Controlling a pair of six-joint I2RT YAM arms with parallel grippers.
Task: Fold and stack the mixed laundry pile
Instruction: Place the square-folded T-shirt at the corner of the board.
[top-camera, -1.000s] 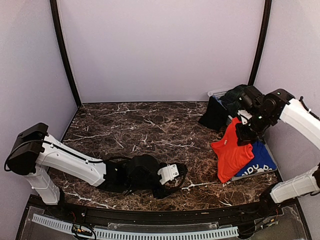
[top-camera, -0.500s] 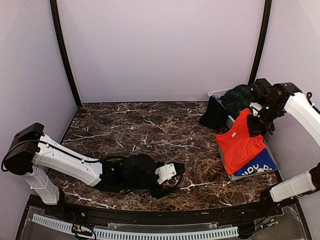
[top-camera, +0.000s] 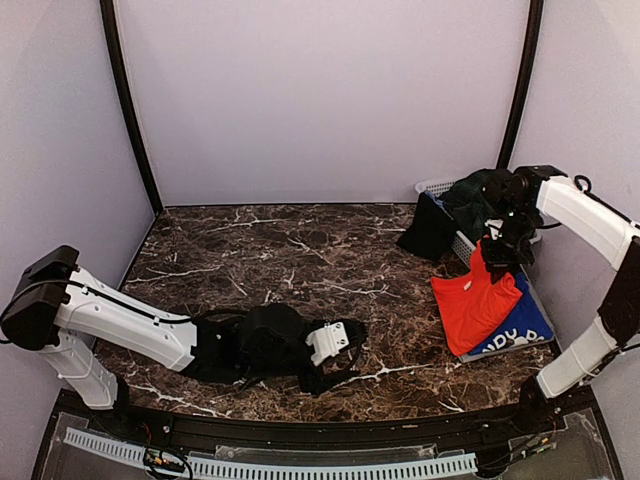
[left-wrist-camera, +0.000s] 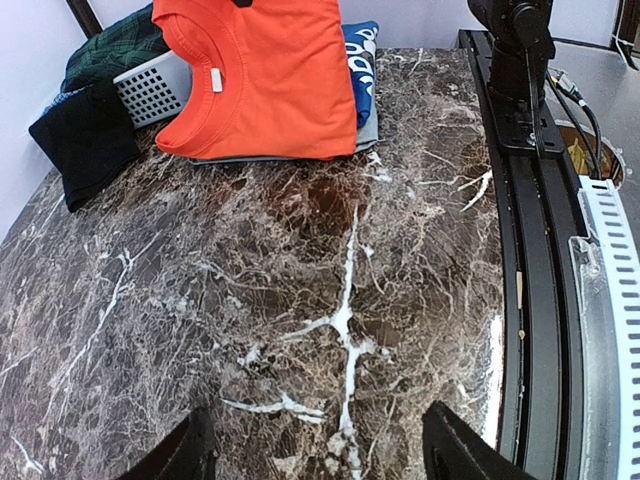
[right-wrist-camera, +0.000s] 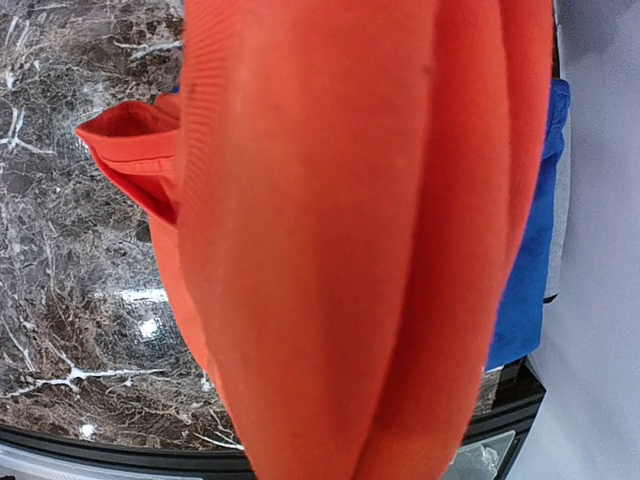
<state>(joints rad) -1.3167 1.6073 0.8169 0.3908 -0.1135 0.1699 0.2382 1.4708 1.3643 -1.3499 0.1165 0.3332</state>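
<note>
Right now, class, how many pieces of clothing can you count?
4: orange T-shirt held by the right gripper, blue T-shirt beneath it, green skirt in the basket, black garment lying beside it. More may be hidden.

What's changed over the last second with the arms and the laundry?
The right gripper, shut on the red-orange T-shirt, drew it back toward the basket, over the blue T-shirt. Nothing was released. The left gripper stayed open and low; the basket did not move.

The left arm (top-camera: 120, 322) and right arm (top-camera: 590, 215) have white shells and black joints. The left tool's (left-wrist-camera: 320, 445) fingers are black.
</note>
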